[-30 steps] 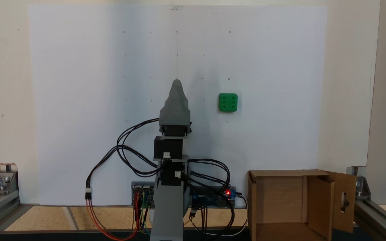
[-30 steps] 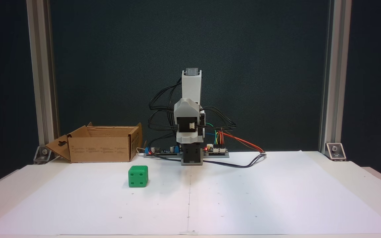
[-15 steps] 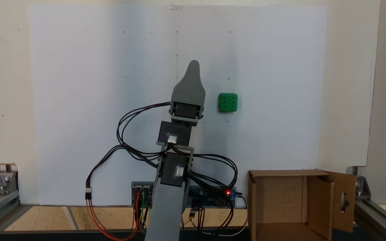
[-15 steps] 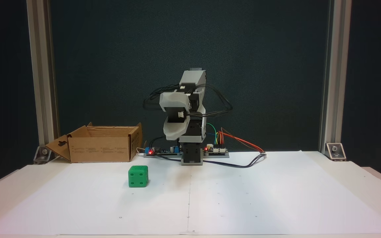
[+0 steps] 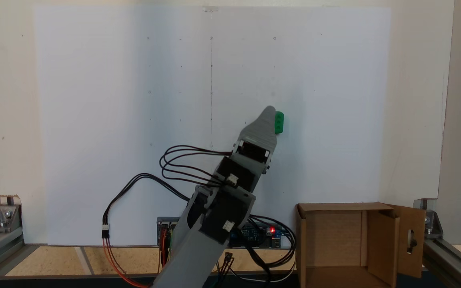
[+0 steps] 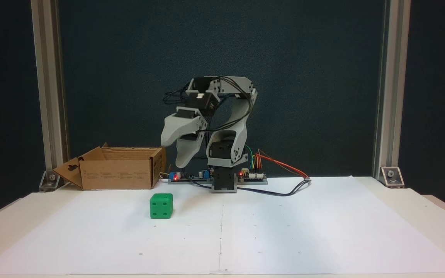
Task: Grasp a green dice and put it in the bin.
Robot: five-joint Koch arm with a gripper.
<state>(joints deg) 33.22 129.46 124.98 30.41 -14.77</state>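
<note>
Sitting open, the box [image 5: 334,240] holds nothing, and the green dice [image 6: 161,206] rests on the table in front of the box. Since a second ago the gripper [image 6: 172,154] has swung toward the box, jaws parted, above the dice.

Green dice [image 6: 161,206] smooth slightly glossy plastic, bin [image 6: 119,173] matt brown corrugated cardboard, gripper [image 6: 172,153] matt grey plastic, surface [image 6: 303,231] covered in smooth matt white paper.

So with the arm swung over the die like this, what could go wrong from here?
1. The gripper hangs open high above the die; a descent slightly off could knock it across the paper.
2. The box sits close behind, so the carry could clip its near wall or flap.
</note>
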